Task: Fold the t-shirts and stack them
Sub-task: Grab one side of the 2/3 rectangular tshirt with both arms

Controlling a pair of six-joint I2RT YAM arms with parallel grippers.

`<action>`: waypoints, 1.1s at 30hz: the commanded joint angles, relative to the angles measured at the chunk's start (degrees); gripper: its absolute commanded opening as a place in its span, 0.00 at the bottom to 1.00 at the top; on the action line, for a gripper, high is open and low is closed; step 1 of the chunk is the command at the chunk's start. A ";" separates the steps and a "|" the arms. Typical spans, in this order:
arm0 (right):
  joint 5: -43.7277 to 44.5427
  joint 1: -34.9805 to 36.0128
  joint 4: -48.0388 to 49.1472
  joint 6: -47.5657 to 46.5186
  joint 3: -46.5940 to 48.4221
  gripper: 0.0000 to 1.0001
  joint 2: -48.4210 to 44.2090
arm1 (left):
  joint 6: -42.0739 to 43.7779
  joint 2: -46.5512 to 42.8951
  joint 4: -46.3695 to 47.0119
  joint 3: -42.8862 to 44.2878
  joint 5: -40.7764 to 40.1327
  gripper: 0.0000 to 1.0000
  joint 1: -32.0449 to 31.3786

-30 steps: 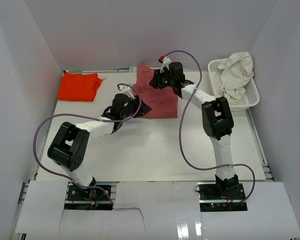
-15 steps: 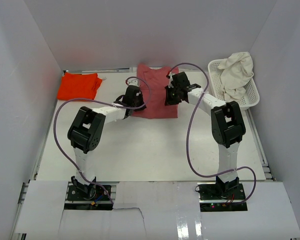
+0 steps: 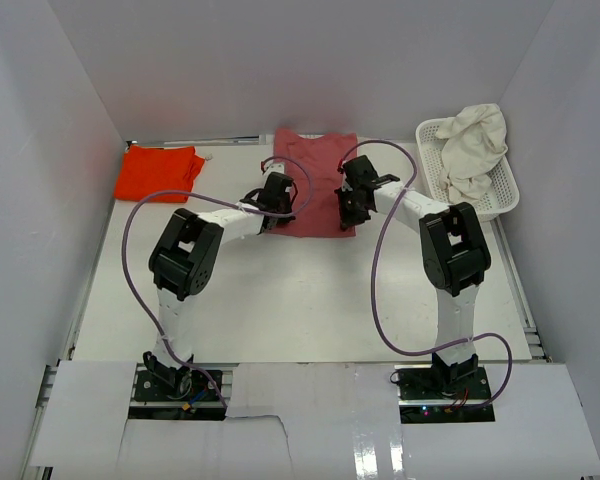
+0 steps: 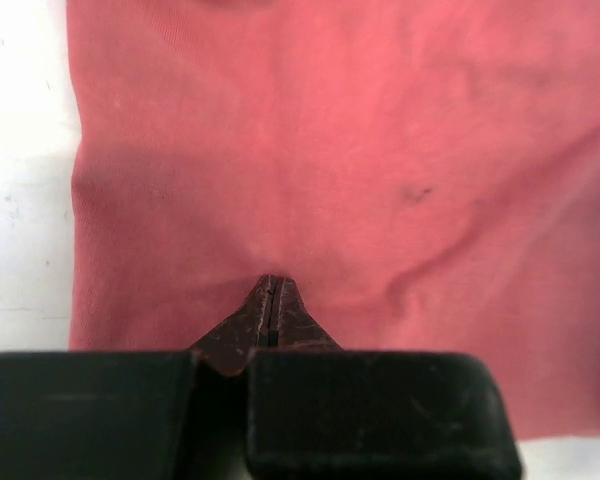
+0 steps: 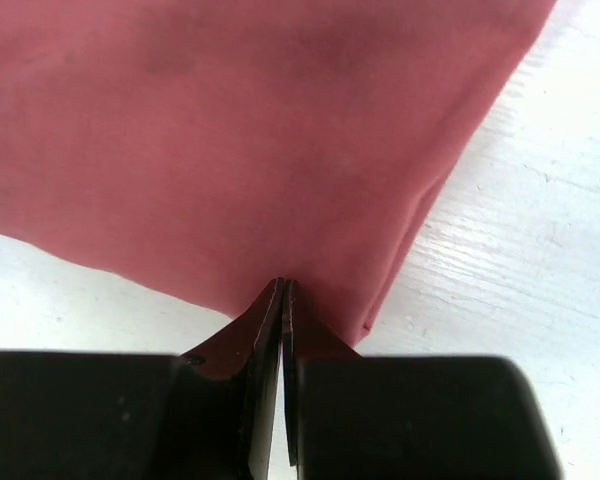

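the left hand (image 4: 270,292) and right hand (image 5: 283,290), each pressed together, pinch the rose-red t-shirt (image 3: 315,170) near its front edge on the desk (image 3: 280,295), seemingly to drag it toward the front.

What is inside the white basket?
A cream-white t-shirt lies bunched up in the basket, heaped above its rim. Whether anything else lies beneath it cannot be seen, because the cloth covers most of the inside.

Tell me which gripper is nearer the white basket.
Right. The right gripper pinches the near-right corner of the rose shirt, just left of the basket. The left gripper pinches its left edge, farther away.
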 commanded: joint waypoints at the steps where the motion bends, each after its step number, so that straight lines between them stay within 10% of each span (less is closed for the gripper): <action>1: 3.97 0.30 -2.78 -0.16 -1.35 0.08 0.58 | 0.44 1.27 -4.62 1.61 -3.66 0.00 -0.54; 12: 9.95 1.44 -4.63 -0.25 -7.85 0.08 -0.72 | -2.02 5.41 -10.52 1.18 -6.04 0.00 -1.42; 33: 9.08 15.15 -3.92 15.12 -50.37 0.08 -31.39 | -23.36 -20.50 -24.04 -30.62 -5.60 0.00 -22.07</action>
